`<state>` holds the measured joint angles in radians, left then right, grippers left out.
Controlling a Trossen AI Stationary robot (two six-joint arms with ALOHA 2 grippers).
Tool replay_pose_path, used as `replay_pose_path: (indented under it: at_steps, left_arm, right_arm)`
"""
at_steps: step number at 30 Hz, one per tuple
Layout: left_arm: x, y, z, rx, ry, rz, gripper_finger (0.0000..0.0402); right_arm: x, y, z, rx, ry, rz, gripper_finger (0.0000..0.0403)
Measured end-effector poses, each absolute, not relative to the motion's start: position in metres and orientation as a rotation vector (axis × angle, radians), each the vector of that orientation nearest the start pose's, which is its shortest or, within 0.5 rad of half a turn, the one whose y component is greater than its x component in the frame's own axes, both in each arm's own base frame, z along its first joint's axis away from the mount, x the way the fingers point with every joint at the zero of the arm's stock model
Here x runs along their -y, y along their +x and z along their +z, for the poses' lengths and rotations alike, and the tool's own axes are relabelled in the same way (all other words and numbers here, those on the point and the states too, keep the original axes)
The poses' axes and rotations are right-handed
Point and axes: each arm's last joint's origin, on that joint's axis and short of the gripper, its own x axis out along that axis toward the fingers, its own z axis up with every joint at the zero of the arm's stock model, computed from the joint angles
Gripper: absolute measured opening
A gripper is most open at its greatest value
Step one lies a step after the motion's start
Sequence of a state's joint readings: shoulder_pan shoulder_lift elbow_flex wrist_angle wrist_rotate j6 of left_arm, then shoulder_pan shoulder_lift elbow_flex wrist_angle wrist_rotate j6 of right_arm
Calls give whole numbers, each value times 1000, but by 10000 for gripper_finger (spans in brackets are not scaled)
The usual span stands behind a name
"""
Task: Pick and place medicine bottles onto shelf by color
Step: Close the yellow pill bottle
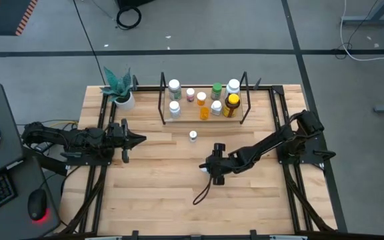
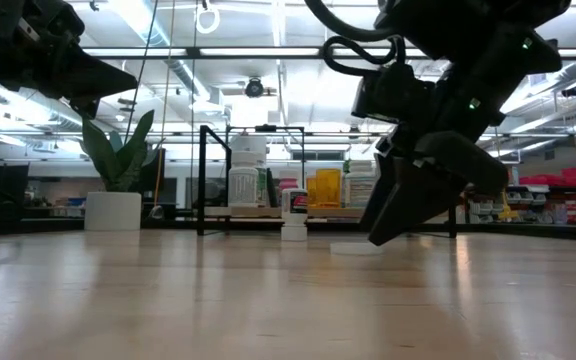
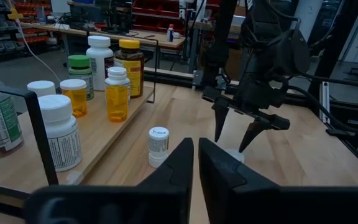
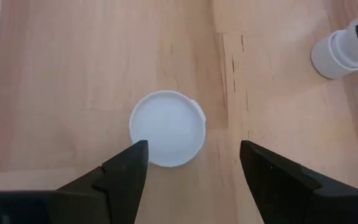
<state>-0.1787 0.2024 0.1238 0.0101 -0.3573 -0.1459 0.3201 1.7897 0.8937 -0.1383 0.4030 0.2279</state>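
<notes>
The shelf (image 1: 179,120) stands at the table's far middle and carries several medicine bottles: white (image 1: 174,87), orange (image 1: 204,112), green (image 1: 217,90) and an amber one with a yellow cap (image 1: 231,105). One small white bottle (image 1: 193,136) (image 4: 347,46) stands alone on the table in front of the shelf. A flat white round lid-like piece (image 4: 168,129) (image 2: 356,248) lies on the table. My right gripper (image 4: 194,149) (image 1: 209,171) slants down just above it, open, one finger on each side of its near edge. My left gripper (image 1: 142,139) (image 3: 194,142) hovers level at the table's left, shut and holding nothing.
A plant in a white pot (image 1: 121,90) stands left of the shelf. A black cable (image 1: 202,193) trails from my right gripper toward the near edge. Black frame rails (image 1: 279,120) run along both table sides. Bare wood lies between the arms.
</notes>
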Motion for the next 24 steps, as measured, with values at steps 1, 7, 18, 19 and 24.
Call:
replay_pose_path:
  at_steps: [1,7,18,19,24]
  left_arm:
    - [9,105,191,-53,-127,183,33]
    - [9,105,191,-53,-127,183,32]
    - [9,105,191,-53,-127,183,27]
    - [9,105,191,-53,-127,183,29]
    - [9,105,191,-53,-127,183,36]
  right_arm:
    - [-92,312,126,-948,-156,-184,263]
    - [-92,312,126,-949,-159,-181,263]
    - [-93,316,129,-904,-186,-171,263]
    - [-93,317,129,-895,-185,-170,263]
    - [-93,318,127,-900,-183,-150,263]
